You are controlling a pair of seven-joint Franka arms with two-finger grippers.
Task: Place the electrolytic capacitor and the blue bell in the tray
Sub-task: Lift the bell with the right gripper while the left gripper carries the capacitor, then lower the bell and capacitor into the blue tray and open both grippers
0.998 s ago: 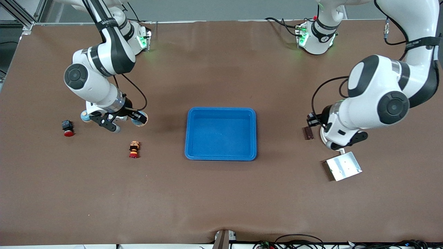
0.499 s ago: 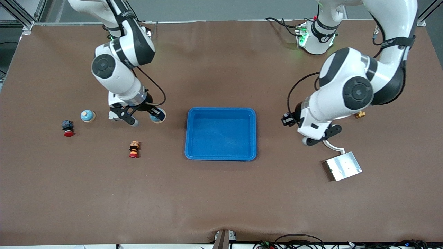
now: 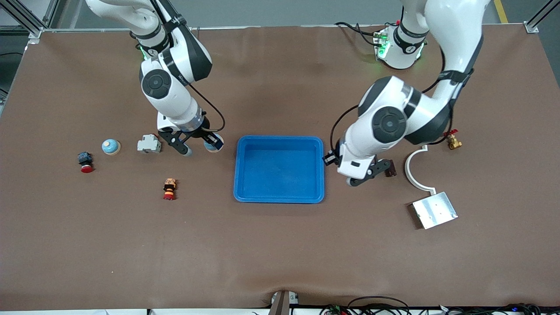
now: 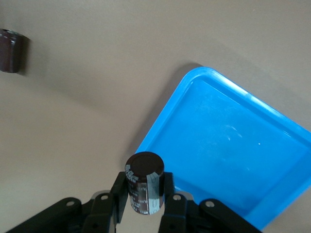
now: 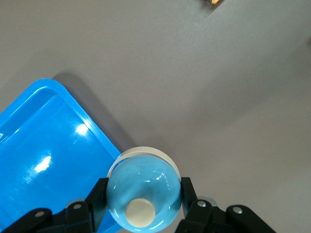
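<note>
A: What's on the table?

B: Brown table, blue tray at the centre, nothing in it.

A: And the arms?

B: Right gripper is up in the air over bare table just beside the tray's rim, on the right arm's end. Its fingers are clamped on a blue bell: round light-blue dome w/ a pale knob. In the right wrist view the bell sits partly over the tray's corner edge.

A: Left one?

B: Left gripper is in the air at the tray's other end, just off the rim. Fingers pinch a capacitor, a dark cylinder w/ grey print, held upright. Left wrist view shows it right at the tray's edge, not clearly inside.

A: Other stuff?

B: Toward the right arm's end: a 2nd bell on the table, a white breaker beside it, a red button, a stacked orange-red part nearer the camera. Toward the left arm's end: a 2nd dark capacitor beside the left gripper, a white curved piece, a silver plate, a small brass valve.
</note>
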